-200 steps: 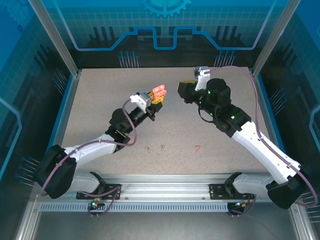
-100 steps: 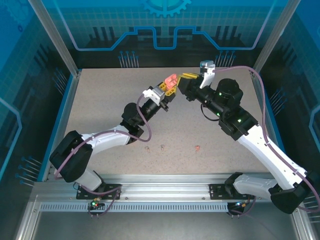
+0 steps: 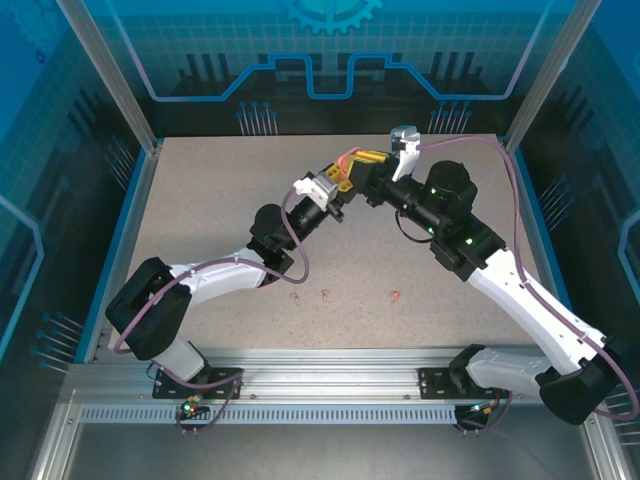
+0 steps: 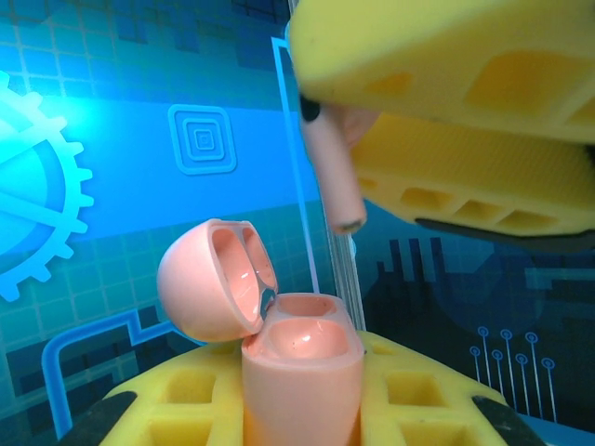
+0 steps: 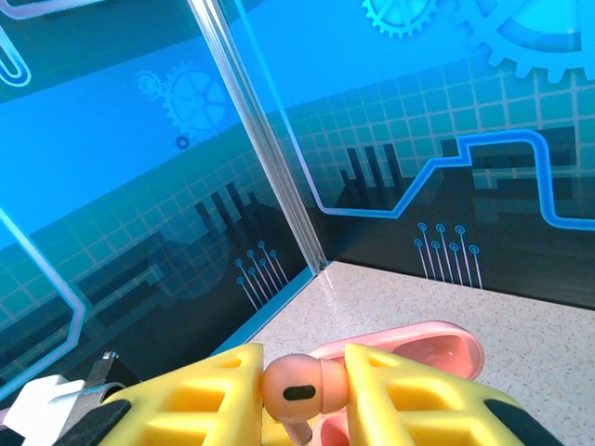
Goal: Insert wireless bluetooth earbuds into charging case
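- A loose earbud and a second loose earbud lie near each other on the table, at 7 o'clock from the left gripper.
- The left gripper has its yellow jaws clamped on the pink charging case, which stands upright with its lid swung open toward 10 o'clock.
- The right gripper, just beside at 2 o'clock, pinches a pink stemmed earbud. The stem hangs at 1 o'clock above the case mouth, not touching.
- A third loose earbud lies at 5 o'clock from both grippers.
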Robot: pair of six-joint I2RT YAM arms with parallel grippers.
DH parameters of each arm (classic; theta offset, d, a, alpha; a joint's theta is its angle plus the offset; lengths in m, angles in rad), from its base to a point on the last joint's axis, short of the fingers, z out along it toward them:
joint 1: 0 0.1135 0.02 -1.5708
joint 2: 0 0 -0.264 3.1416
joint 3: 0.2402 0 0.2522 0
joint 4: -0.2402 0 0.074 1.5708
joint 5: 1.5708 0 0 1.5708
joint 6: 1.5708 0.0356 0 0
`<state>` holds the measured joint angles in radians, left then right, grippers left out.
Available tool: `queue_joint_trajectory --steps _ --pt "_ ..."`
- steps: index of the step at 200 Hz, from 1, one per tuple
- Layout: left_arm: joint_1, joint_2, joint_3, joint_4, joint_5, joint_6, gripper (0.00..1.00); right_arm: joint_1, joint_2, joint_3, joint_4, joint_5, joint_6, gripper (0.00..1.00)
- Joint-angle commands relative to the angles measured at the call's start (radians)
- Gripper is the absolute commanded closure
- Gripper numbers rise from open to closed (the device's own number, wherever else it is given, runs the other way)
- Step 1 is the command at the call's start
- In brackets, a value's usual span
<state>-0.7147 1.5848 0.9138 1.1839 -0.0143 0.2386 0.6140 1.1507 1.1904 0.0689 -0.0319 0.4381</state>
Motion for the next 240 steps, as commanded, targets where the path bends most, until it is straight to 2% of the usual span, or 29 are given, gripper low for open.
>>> queue_joint_trajectory --steps 1,117,197,240 --pt "-0.011 -0.004 0.033 0.026 -0.016 0.008 1.0 -0.012 0.006 -0.016 0.06 -0.011 0.014 0.73" --pt "-0.02 -0.008 0.04 0.02 -0.03 -0.022 1.0 -0.04 0.017 -0.067 0.078 -0.011 0.06 0.73" --pt "-0.023 -0.003 0.045 0.013 -0.028 -0.03 1.0 -0.046 0.043 -0.058 0.084 -0.084 0.077 0.74" --pt "-0.024 -0.003 0.048 0.013 -0.032 -0.03 1.0 -0.046 0.045 -0.068 0.073 -0.077 0.08 0.74"
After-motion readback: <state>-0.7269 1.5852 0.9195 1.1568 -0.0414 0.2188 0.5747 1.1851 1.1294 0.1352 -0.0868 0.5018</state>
